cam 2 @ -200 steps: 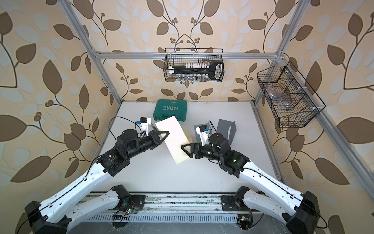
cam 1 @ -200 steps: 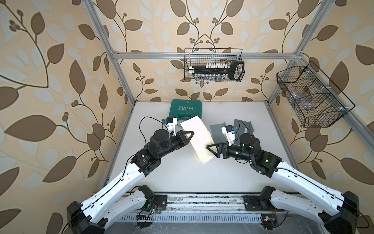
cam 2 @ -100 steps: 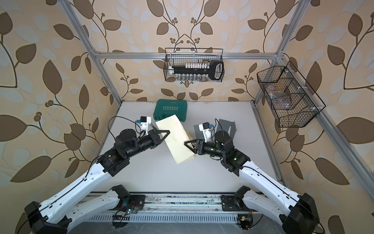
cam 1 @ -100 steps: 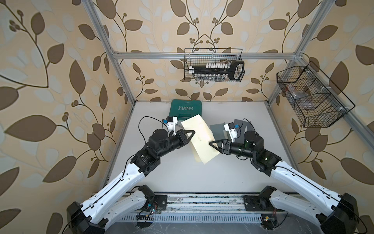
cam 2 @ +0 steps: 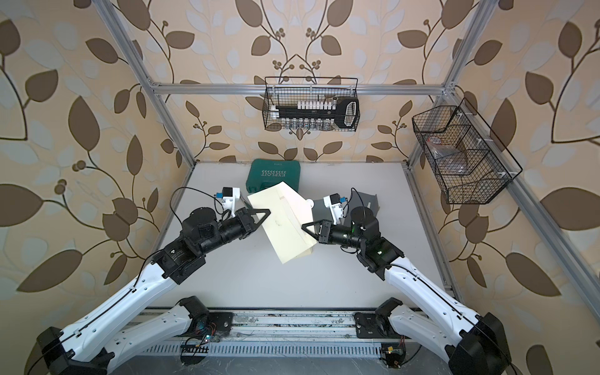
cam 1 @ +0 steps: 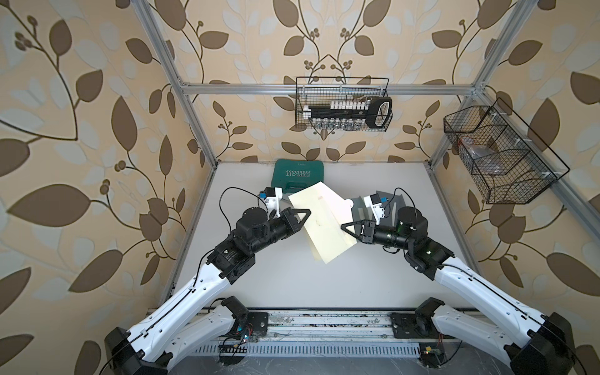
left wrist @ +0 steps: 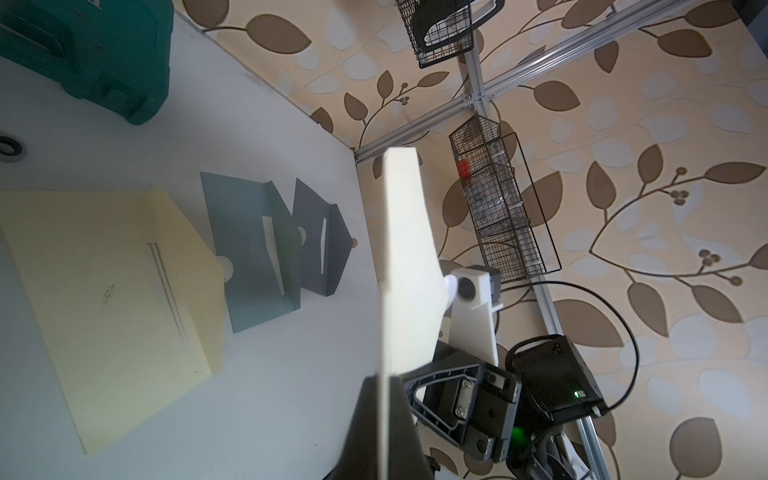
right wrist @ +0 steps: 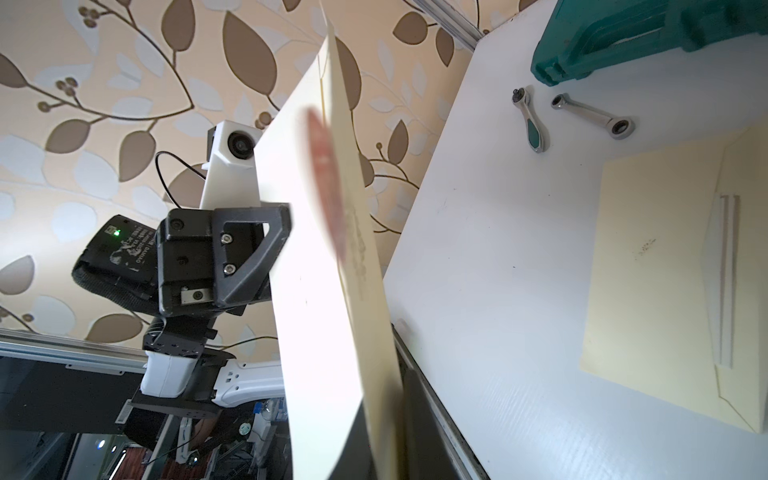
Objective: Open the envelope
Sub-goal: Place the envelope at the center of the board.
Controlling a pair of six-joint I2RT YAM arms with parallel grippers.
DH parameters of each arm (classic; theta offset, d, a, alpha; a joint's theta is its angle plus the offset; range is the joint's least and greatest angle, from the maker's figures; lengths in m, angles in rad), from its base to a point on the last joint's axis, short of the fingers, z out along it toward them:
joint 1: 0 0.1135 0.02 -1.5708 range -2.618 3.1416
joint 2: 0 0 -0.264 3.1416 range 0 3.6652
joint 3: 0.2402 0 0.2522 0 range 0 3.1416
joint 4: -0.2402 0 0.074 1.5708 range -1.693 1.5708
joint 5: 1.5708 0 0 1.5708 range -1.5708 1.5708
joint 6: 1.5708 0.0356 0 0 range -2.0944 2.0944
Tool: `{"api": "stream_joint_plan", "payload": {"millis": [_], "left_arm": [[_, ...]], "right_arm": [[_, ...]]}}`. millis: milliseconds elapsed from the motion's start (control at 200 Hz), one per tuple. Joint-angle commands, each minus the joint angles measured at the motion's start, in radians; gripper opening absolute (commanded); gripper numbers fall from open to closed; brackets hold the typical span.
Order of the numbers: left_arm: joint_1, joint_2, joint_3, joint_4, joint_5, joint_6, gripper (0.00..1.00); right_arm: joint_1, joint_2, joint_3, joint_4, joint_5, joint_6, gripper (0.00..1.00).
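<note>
Both sides of the envelope (cam 1: 319, 214) are clamped: left gripper (cam 1: 306, 212) on one edge, right gripper (cam 1: 343, 225) on the opposite, prob the flap. It's up off the counter (cam 1: 292, 285) btwn them. I'd hold left firm, peel right away slowly w/o tearing.
</note>
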Motion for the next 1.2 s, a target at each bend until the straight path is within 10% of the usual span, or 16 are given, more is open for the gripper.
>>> {"api": "stream_joint_plan", "payload": {"millis": [0,565,1195], "left_arm": [[0.007,-0.015,0.0,-0.023,-0.048,0.016,0.0],[0.007,-0.124,0.055,-0.522,-0.497,0.012,0.81],[0.007,-0.324,0.047,-0.727,-0.688,0.008,0.87]], "right_arm": [[0.005,-0.012,-0.013,0.024,-0.038,-0.01,0.02],[0.086,0.096,-0.006,-0.05,0.106,-0.115,0.0],[0.372,0.778,0.398,-0.209,0.308,-0.062,0.01]]}}
